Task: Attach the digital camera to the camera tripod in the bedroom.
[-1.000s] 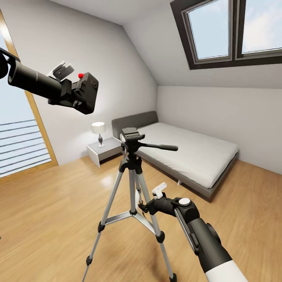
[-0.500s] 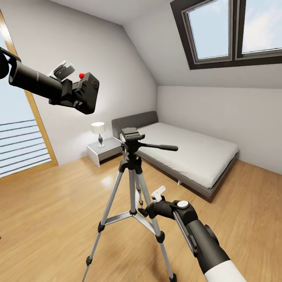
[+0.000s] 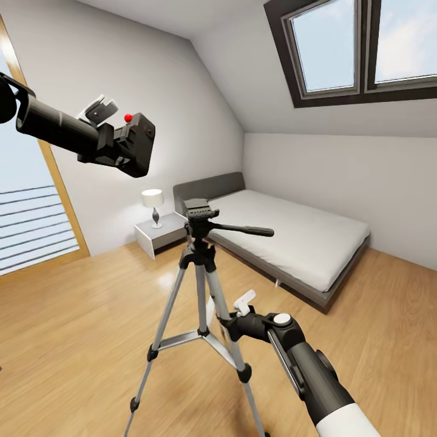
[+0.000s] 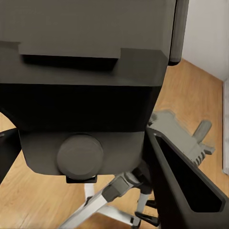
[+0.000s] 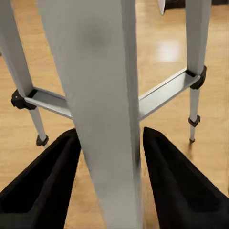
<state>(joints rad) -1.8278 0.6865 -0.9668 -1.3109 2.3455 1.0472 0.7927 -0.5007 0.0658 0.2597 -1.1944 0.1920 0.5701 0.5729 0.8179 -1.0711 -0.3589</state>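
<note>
Left gripper clamped on small black boxy camera; right gripper clasping silver-legged metal tripod leg between its jaws.

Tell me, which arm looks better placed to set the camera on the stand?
The left. Its tool holds the digital camera, raised above and to the left of the camera tripod head plate. The right tool is low, its fingers straddling a tripod leg.

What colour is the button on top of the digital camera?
Red: a small round button atop the black digital camera, seen best in the head view.
</note>
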